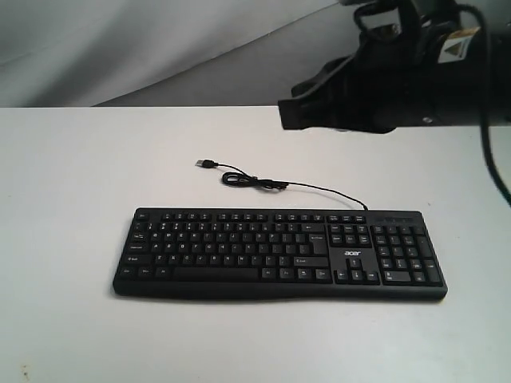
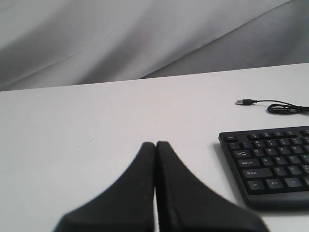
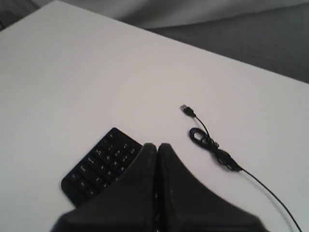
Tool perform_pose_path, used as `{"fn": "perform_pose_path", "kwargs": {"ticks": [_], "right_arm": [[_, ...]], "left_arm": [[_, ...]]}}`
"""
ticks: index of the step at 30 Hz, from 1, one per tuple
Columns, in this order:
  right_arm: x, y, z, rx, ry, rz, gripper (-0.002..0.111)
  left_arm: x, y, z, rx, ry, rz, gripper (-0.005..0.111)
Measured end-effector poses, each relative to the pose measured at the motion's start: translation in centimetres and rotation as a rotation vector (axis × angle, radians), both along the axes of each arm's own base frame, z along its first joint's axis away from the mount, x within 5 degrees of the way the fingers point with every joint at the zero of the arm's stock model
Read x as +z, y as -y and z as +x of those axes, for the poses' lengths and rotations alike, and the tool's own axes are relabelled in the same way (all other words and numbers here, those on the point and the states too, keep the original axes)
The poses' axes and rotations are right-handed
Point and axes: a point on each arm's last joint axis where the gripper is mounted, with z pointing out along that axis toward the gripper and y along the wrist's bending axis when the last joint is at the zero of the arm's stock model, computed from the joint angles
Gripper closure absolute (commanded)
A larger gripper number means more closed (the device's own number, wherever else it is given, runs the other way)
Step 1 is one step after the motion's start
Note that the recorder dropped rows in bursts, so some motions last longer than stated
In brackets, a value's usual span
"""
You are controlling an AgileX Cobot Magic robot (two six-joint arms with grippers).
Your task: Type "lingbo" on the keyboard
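Observation:
The wide black keyboard with white legends and an "acer" logo lies flat on the white table, its thin USB cable coiling away behind it. In the left wrist view my left gripper is shut and empty over bare table beside the keyboard's end. My right gripper is shut and empty too, hovering high above the keyboard, which its fingers partly hide. In the exterior view the right arm shows only as a dark blurred mass at upper right. The left gripper is out of the exterior view.
The white table ends at a far edge with grey cloth behind it. The loose USB plug lies unplugged on the table behind the keyboard; it also appears as the plug in the right wrist view.

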Motion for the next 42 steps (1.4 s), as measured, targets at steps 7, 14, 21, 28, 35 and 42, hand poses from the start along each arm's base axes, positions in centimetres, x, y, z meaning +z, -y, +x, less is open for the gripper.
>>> {"fn": "perform_pose_path", "kwargs": {"ticks": [7, 14, 21, 28, 35, 42], "right_arm": [[3.7, 2.1, -3.1, 0.022, 0.118, 0.020, 0.108], [3.4, 7.5, -5.3, -0.144, 0.164, 0.028, 0.108], [-6.3, 16.1, -11.4, -0.665, 0.197, 0.118, 0.108], [-10.3, 16.9, -15.9, -0.742, 0.395, 0.100, 0.108], [-12.0, 16.9, -16.4, -0.734, 0.406, 0.065, 0.108], [-13.7, 17.0, -16.4, -0.729, 0.373, -0.010, 0.108]], "left_arm": [[0.0, 0.0, 0.0, 0.000, 0.000, 0.000, 0.106], [0.0, 0.0, 0.0, 0.000, 0.000, 0.000, 0.106], [0.0, 0.0, 0.0, 0.000, 0.000, 0.000, 0.106], [0.0, 0.0, 0.0, 0.000, 0.000, 0.000, 0.106], [0.0, 0.0, 0.0, 0.000, 0.000, 0.000, 0.106], [0.0, 0.0, 0.0, 0.000, 0.000, 0.000, 0.106]]}}
